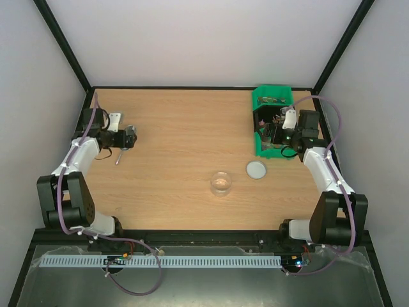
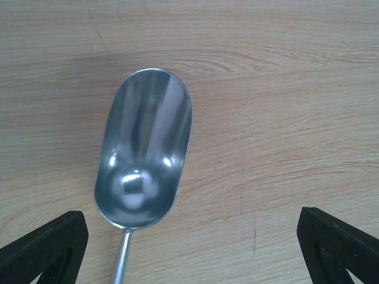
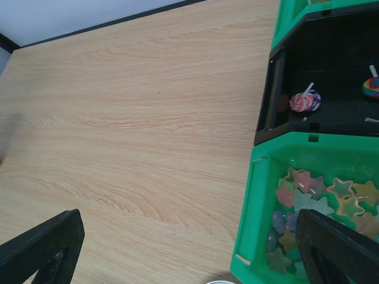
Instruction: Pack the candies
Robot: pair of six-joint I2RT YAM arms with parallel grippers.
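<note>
Black left fingers (image 2: pixel 44 245) gape wide, empty, over the metal scoop (image 2: pixel 144 151); right fingers (image 3: pixel 41 248) gape, empty, near the candies (image 3: pixel 314 207).

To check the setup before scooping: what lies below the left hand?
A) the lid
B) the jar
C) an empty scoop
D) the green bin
C: in the left wrist view the empty scoop lies on the table under the open left hand.

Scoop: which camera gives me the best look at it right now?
Left wrist view: the scoop shows large and sharp, bowl empty, lying on the table. The top view shows only a thin bit of handle beside the left gripper. The right wrist view does not show it.
</note>
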